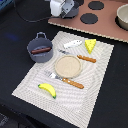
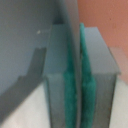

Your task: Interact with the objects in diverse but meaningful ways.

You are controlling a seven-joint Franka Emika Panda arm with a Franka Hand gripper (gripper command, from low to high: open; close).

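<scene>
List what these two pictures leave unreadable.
- Gripper: cut off by the exterior view's top edge; jaws not visible there.
- Wrist view: blurred close-up; green pads look closed on a grey pot's wall, with none of the mat's items in sight.
- Bowl: cut by the exterior view's right edge.
- Pot: the brown bar inside is too small to identify.

Bar [image 1: 40,50] in pot [image 1: 39,48] (plate [image 1: 67,65] beside)

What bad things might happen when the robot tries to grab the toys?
The gripper sits far back, off the placemat; its pads look closed on a grey pot's wall, so it must open first or it may just shove toys.

The brown bar lies in the pot; reaching in could tip the pot.

The cheese wedge and white-and-blue tool are close, easily bumped.
</scene>
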